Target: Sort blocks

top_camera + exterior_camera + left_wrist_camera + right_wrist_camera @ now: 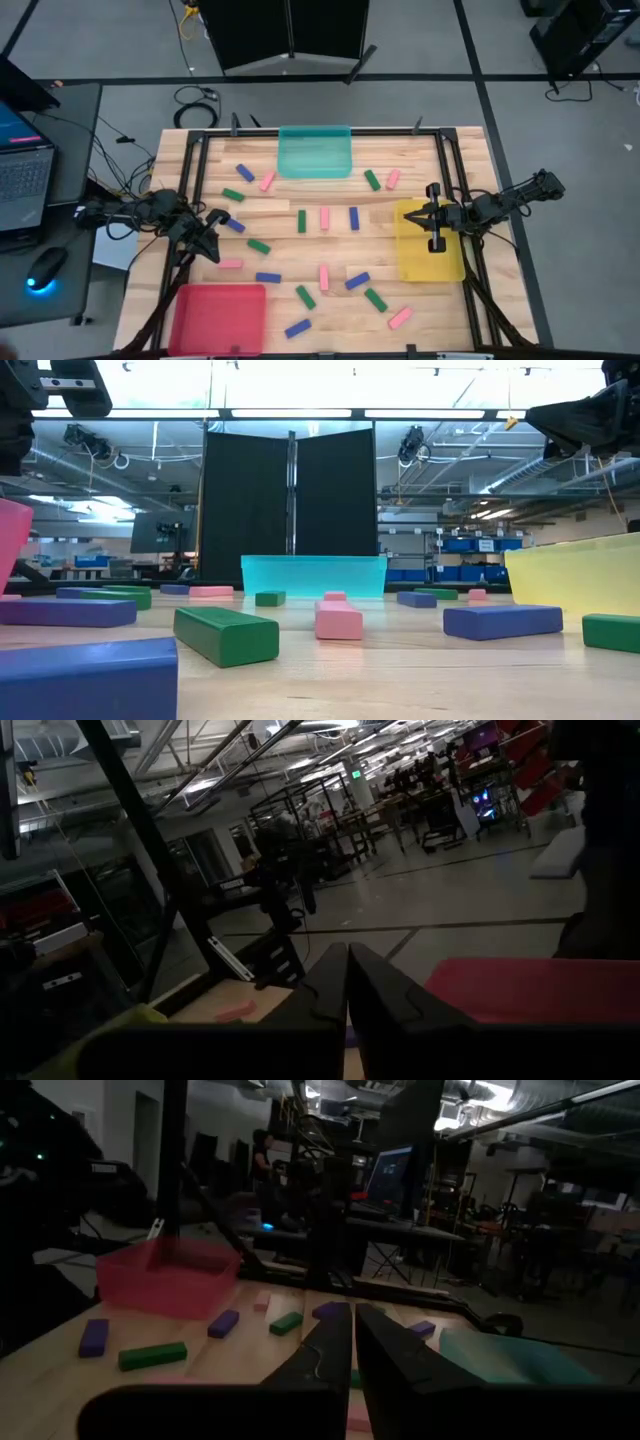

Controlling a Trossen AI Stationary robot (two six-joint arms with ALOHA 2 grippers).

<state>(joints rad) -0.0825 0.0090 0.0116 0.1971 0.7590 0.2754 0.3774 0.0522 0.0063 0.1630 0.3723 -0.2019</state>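
Note:
Pink, green and blue blocks lie flat and scattered over the wooden table; a green (302, 220), a pink (325, 218) and a blue (354, 218) one lie side by side at its middle. The low view shows a green block (226, 634), a pink one (338, 619) and a blue one (502, 621) close by. My left gripper (210, 238) (347, 988) hangs shut and empty above the table's left side, beside a blue block (235, 226). My right gripper (436, 218) (353, 1342) hangs shut and empty over the yellow tray (430, 262).
A teal tray (315, 152) stands at the far edge's middle, a red tray (218, 318) at the near left corner, and the yellow tray at the right. Black rails frame the table. A laptop and mouse lie on a side desk (30, 180) to the left.

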